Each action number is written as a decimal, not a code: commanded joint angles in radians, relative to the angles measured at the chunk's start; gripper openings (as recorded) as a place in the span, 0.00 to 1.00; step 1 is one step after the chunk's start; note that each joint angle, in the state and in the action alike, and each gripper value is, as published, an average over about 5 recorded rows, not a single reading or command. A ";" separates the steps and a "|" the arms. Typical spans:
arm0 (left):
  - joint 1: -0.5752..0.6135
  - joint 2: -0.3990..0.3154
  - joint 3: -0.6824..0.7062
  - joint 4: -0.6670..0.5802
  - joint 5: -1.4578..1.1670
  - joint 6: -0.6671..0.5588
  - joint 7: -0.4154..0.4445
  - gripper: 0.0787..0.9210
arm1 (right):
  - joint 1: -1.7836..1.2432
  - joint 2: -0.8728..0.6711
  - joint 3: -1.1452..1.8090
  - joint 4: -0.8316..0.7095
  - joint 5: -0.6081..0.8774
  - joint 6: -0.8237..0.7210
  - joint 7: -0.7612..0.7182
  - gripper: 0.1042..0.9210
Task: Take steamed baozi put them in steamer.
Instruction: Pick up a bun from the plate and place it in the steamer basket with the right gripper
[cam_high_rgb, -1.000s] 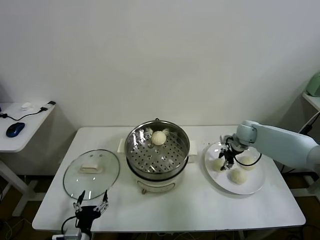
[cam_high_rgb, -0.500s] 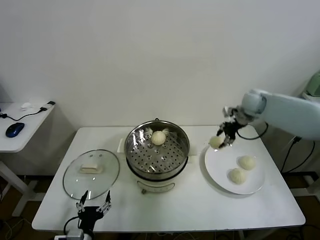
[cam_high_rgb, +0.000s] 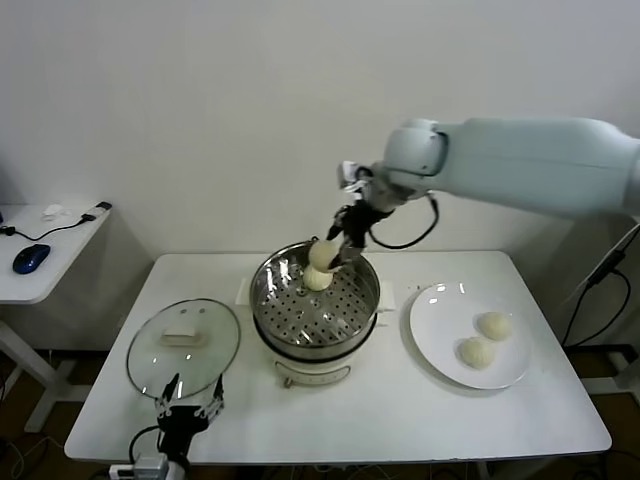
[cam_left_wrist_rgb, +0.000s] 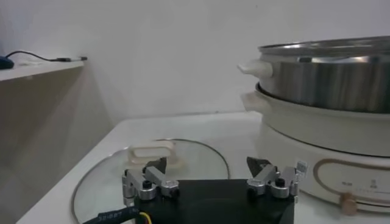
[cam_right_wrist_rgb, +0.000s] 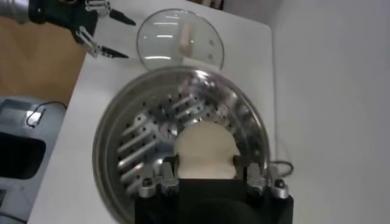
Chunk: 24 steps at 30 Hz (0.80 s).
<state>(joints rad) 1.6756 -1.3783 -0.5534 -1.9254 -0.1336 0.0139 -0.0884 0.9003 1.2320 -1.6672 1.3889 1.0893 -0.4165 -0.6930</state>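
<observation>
Above the steamer (cam_high_rgb: 315, 300), at its back rim, my right claw (cam_high_rgb: 335, 250) is clamped on one steamed baozi (cam_high_rgb: 322, 253), with another bun (cam_high_rgb: 316, 279) lying on the perforated tray below. Two more buns (cam_high_rgb: 484, 338) sit on the white plate (cam_high_rgb: 440, 350) right of the steamer. My left claw (cam_high_rgb: 183, 410) hovers with fingers spread above the bench (cam_high_rgb: 400, 410), by the glass lid (cam_high_rgb: 183, 345); no readable writing shows
</observation>
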 joint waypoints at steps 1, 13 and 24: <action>-0.002 0.001 0.001 0.003 -0.002 0.001 0.000 0.88 | -0.191 0.207 0.015 -0.109 0.004 -0.090 0.142 0.62; -0.014 0.000 0.004 0.020 0.004 0.005 0.003 0.88 | -0.304 0.254 0.033 -0.283 -0.051 -0.078 0.143 0.63; -0.011 0.002 0.003 0.022 0.003 0.004 0.003 0.88 | -0.173 0.139 0.037 -0.200 -0.068 0.021 -0.011 0.87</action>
<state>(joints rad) 1.6644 -1.3765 -0.5499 -1.9064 -0.1312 0.0181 -0.0852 0.6706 1.4237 -1.6337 1.1797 1.0412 -0.4616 -0.6108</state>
